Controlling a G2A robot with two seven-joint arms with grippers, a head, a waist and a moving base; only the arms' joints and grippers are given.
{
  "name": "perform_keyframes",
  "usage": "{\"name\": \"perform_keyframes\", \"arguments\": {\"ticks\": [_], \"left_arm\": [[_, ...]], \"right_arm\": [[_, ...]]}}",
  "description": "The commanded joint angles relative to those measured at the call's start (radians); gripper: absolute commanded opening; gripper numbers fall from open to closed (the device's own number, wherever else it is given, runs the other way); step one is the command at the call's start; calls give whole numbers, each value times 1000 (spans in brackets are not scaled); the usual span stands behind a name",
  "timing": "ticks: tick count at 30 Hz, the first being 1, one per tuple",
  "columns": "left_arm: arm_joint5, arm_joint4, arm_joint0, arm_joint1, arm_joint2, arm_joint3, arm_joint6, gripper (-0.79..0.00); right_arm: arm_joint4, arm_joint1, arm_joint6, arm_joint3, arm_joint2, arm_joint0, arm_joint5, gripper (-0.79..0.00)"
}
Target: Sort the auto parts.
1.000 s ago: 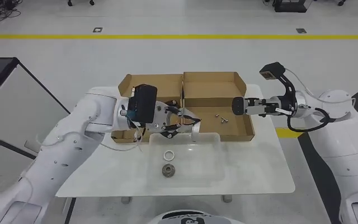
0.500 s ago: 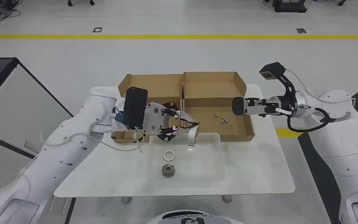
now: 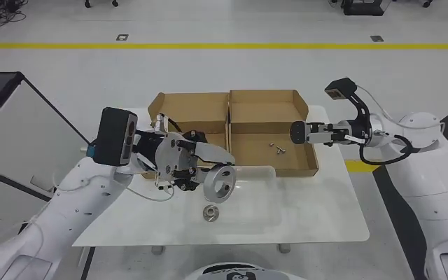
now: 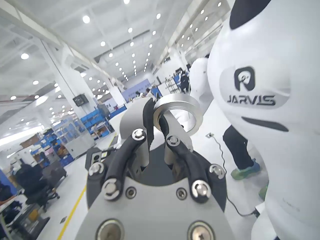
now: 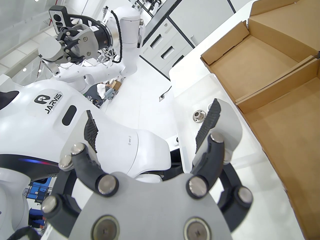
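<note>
My left gripper [image 4: 156, 116] is shut on the rim of a flat metal ring [image 4: 177, 116] and holds it high above the table, clear of everything. From above, that ring [image 3: 222, 183] hangs over the table's front middle, just ahead of the left cardboard box [image 3: 185, 112]. On the table below lies a small flanged metal part [image 3: 210, 212]. Two screws [image 3: 278, 147] lie in the right cardboard box [image 3: 269, 115]. My right gripper [image 5: 150, 126] is open and empty, level with that box's right wall [image 3: 297, 132].
The two open boxes stand side by side at the back of the white table [image 3: 315, 210]. The right wrist view shows the flanged part [image 5: 199, 115] beside a small white ring [image 5: 209, 106] near the boxes' front walls.
The left arm has risen and swung its wrist toward the front, turning the held ring face-up to the camera. It now covers the white ring on the table. The right arm has not moved.
</note>
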Motion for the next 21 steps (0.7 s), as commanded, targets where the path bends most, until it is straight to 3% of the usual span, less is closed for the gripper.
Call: {"name": "perform_keyframes", "arguments": {"ticks": [1, 8, 21], "left_arm": [[0, 18, -1, -4, 10, -1, 59, -785], [0, -1, 12, -19, -7, 0, 59, -785], [9, 38, 43, -34, -57, 110, 31, -785]], "right_arm": [[0, 0, 0, 0, 0, 0, 0, 0], [0, 0, 0, 0, 0, 0, 0, 0], [0, 0, 0, 0, 0, 0, 0, 0]]}}
